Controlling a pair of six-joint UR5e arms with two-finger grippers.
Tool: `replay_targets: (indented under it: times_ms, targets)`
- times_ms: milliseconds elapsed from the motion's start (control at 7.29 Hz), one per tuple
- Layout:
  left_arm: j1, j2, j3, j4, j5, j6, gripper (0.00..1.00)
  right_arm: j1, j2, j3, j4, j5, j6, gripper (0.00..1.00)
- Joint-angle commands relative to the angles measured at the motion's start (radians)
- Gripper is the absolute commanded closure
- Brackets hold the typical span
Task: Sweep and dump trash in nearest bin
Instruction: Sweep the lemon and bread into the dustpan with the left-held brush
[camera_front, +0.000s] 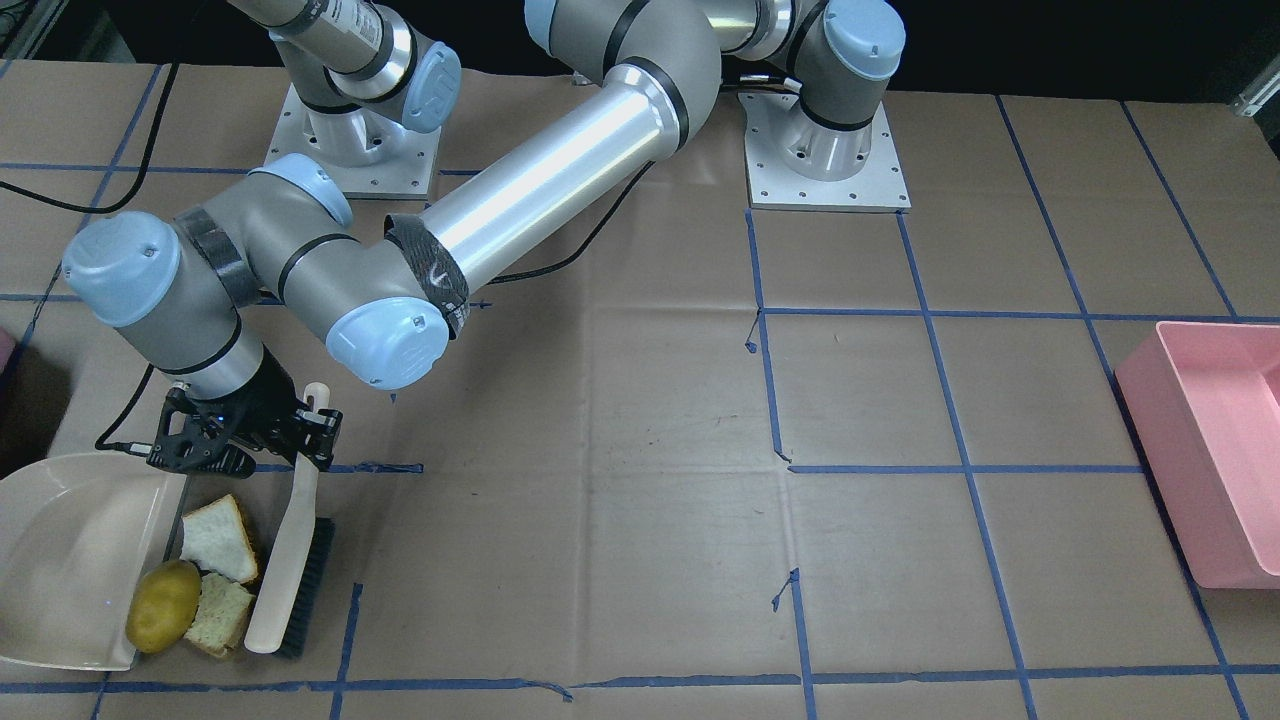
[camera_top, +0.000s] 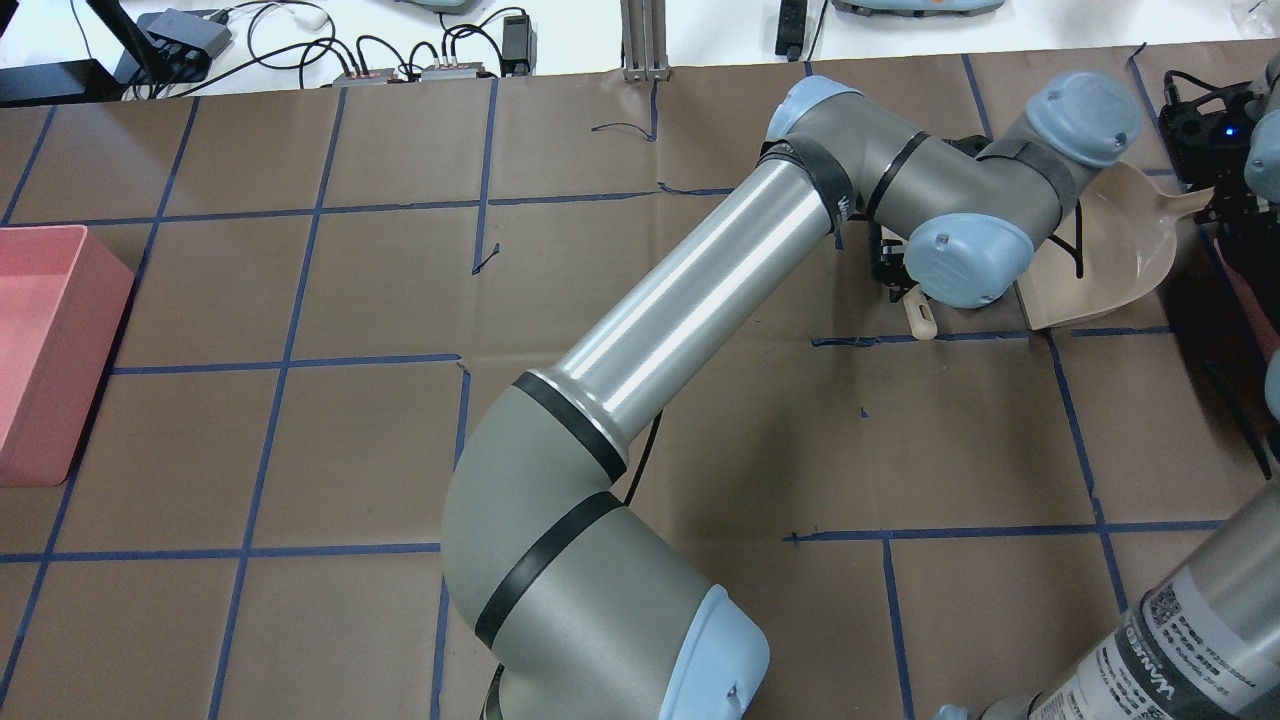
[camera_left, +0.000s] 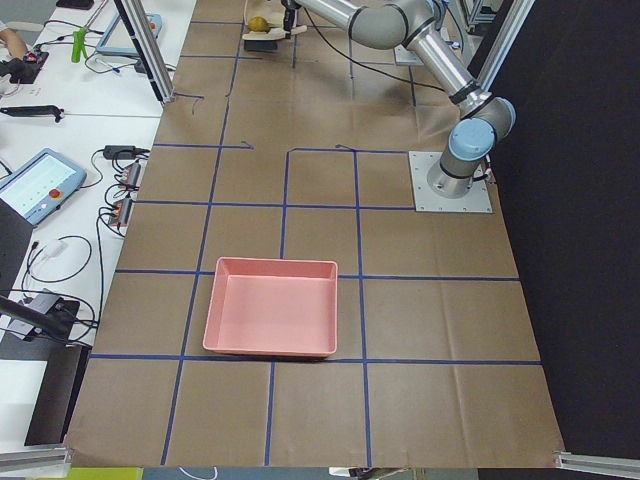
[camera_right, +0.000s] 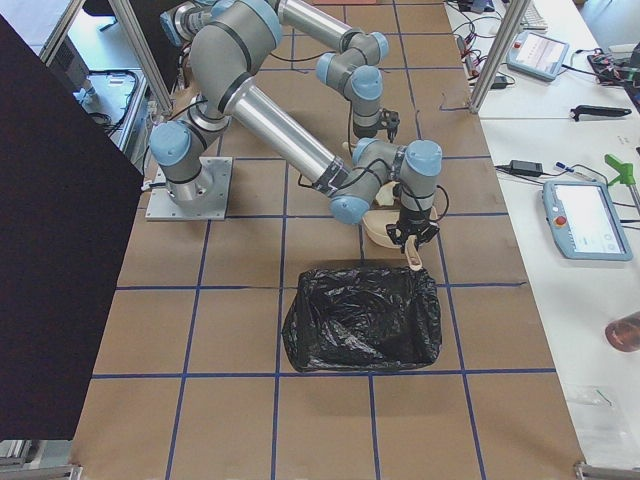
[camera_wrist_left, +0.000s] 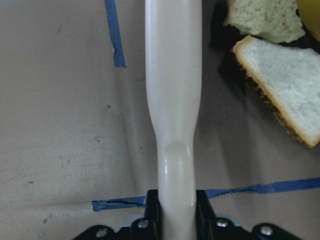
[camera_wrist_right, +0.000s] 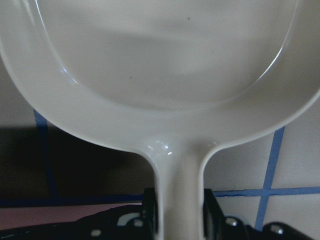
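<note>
Two bread slices (camera_front: 218, 540) (camera_front: 222, 612) and a yellow-green fruit (camera_front: 163, 605) lie between the cream dustpan (camera_front: 70, 540) and the brush (camera_front: 290, 560). The fruit rests at the dustpan's open lip. My left gripper (camera_front: 312, 425) is shut on the brush handle (camera_wrist_left: 174, 100), and the slices (camera_wrist_left: 285, 95) lie just beside it. My right gripper (camera_wrist_right: 179, 210) is shut on the dustpan handle; the pan (camera_wrist_right: 165, 65) holds nothing. The nearest bin shows as a pink sliver (camera_front: 4, 350) with dark shadow left of the dustpan. In the exterior right view it is lined with a black bag (camera_right: 360, 315).
A large pink tub (camera_front: 1215, 450) sits at the opposite end of the table. My left arm's long silver link (camera_top: 700, 300) reaches across the table's middle. Blue tape lines grid the brown paper. Benches with devices and cables line one side (camera_left: 60, 190).
</note>
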Motion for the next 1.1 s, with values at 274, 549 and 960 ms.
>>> replay_targets:
  times_ms: [274, 549, 960]
  targets:
    - [-0.029, -0.006, 0.012, 0.004, -0.046, -0.032, 1.00, -0.001, 0.007, -0.001, 0.005, -0.007, 0.000, 1.00]
    - [-0.041, -0.035, 0.042, 0.058, -0.105, -0.035, 1.00, -0.001, 0.005, -0.001, 0.005, -0.007, 0.000, 1.00]
    - [-0.056, -0.081, 0.110, 0.157, -0.191, -0.049, 1.00, -0.001, 0.007, -0.001, 0.007, -0.007, 0.000, 1.00]
